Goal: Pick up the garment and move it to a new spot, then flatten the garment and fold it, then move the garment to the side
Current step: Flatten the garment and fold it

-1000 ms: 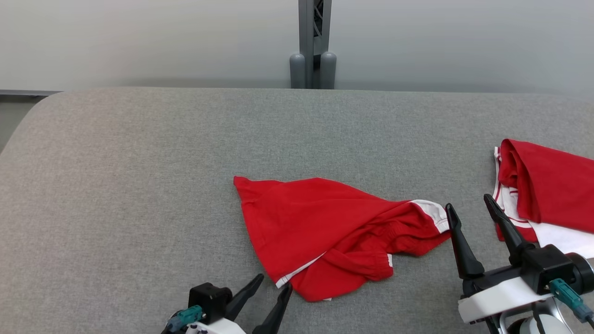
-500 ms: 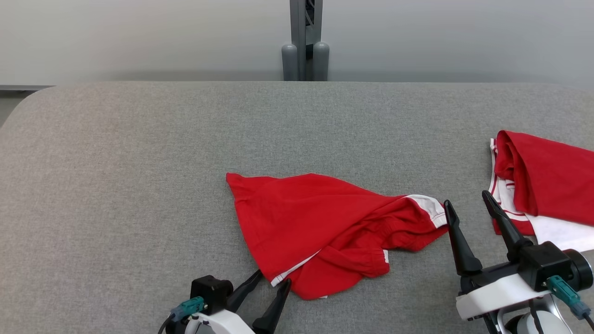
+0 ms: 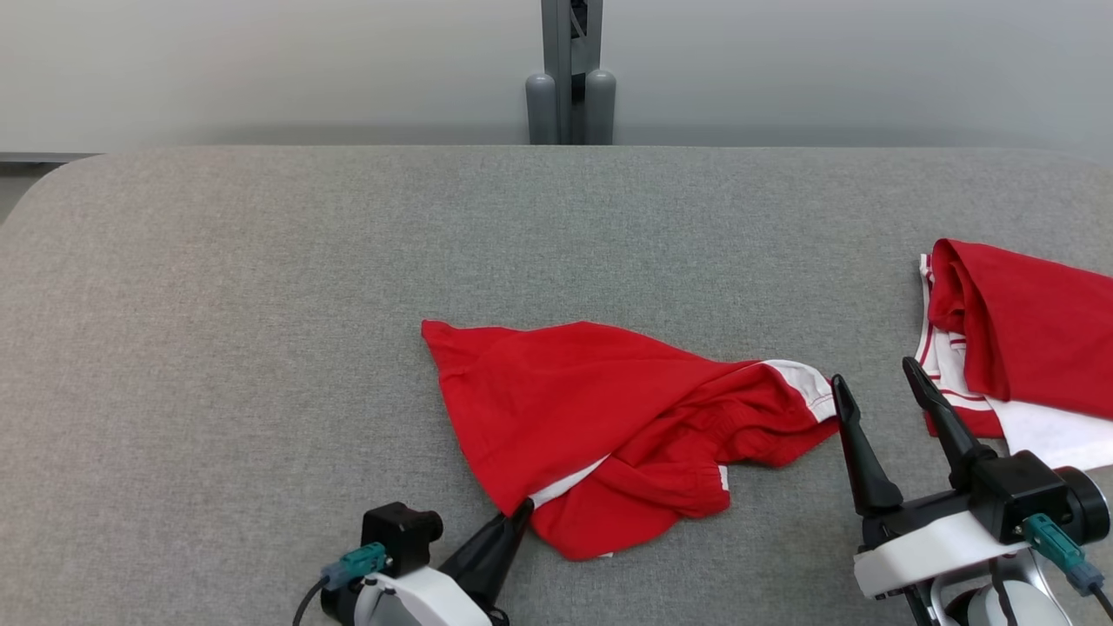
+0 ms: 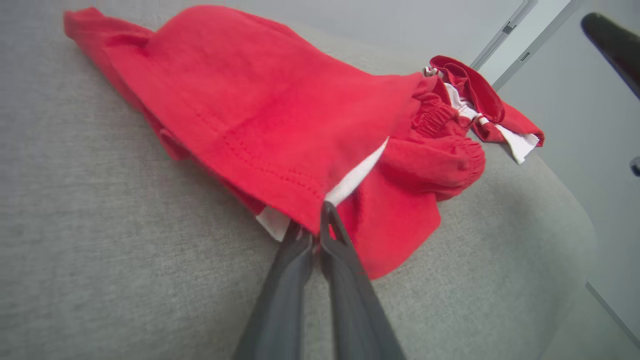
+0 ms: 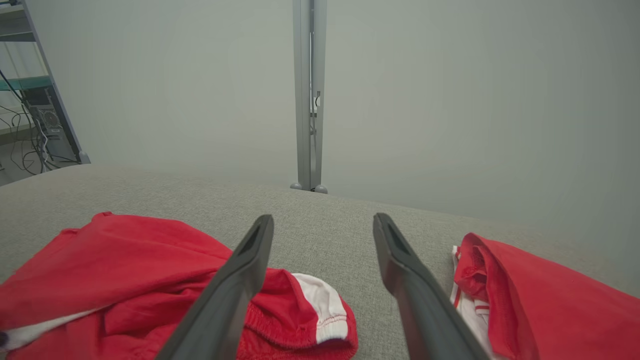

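The red garment [image 3: 609,417] lay crumpled near the middle of the grey padded table [image 3: 261,304], one pointed corner out at 10 o'clock and a white-banded end at 3 o'clock. At its 7 o'clock edge the left gripper [image 3: 520,511] had its fingers pressed together on the hem, where a strip of white trim showed. The right gripper [image 3: 872,376] stood spread and empty just beside the white-banded end. Farther toward 3 o'clock, a second red-and-white pile [image 3: 1026,339] sat well apart. This looked like the grasp that opens the pick-up, with nothing yet flattened or folded. The next move probably called for lifting the pinched hem without slipping. The right gripper would also need a hold on the banded end, clear of the other pile.
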Robot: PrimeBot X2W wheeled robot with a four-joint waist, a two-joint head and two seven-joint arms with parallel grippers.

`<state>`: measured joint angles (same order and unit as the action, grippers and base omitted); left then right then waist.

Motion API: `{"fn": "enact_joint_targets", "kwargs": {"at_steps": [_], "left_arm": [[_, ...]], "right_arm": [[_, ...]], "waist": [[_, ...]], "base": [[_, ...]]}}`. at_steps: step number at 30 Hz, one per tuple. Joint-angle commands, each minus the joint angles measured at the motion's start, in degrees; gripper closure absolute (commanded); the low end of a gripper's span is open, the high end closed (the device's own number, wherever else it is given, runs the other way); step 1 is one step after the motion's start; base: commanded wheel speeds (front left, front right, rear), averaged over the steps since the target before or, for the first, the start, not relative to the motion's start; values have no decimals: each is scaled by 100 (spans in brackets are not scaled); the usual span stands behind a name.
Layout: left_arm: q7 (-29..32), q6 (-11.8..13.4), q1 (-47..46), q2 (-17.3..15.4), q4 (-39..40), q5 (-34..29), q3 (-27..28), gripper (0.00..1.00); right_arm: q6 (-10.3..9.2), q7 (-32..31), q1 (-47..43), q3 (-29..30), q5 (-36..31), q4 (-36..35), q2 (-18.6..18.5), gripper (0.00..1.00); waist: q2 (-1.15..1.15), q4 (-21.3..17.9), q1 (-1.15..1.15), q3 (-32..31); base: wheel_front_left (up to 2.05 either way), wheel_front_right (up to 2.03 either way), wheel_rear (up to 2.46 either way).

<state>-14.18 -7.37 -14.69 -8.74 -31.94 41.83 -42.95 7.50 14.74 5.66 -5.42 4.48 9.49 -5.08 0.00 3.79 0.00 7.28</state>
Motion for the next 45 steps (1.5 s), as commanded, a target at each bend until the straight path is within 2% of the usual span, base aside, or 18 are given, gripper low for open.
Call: {"fn": "enact_joint_targets", "kwargs": {"at_steps": [1, 6, 15, 24, 29, 36, 45], "left_arm": [[-35, -19, -119, -73, 28, 26, 45, 100], [-99, -19, -79, -127, 265, 58, 270, 100], [-107, -15, 304, -58, 1327, -445, 1318, 100], [-108, -15, 547, 88, 1700, -796, 1649, 100], [-108, -15, 589, 108, 1740, -863, 1703, 100], [-109, -15, 539, 119, 1757, -920, 1685, 100], [-109, -15, 484, 76, 1720, -905, 1601, 100]], "right_arm": [[-2, 43, 64, 27, -21, 12, -7, 0], [-2, 21, 35, 69, -25, 150, -2, 0], [-2, -334, 105, 352, 195, 536, 92, 0], [-2, -962, 12, -158, 1515, 765, 120, 0], [-2, -1111, -3, -114, 1935, 823, 114, 0], [-1, -1450, 154, 91, 3368, 945, 160, 0], [-1, -1825, 419, 82, 4476, 1126, 114, 0]], "waist": [[0, 8, 0, -12], [0, 61, 0, -78], [0, 165, 0, -174], [0, 196, 0, -167], [0, 189, 0, -148], [0, 219, 0, -103], [0, 317, 0, -58]], "base": [[0, 0, 0], [0, 0, 0], [0, 0, 0], [0, 0, 0], [0, 0, 0], [0, 0, 0], [0, 0, 0]]}}
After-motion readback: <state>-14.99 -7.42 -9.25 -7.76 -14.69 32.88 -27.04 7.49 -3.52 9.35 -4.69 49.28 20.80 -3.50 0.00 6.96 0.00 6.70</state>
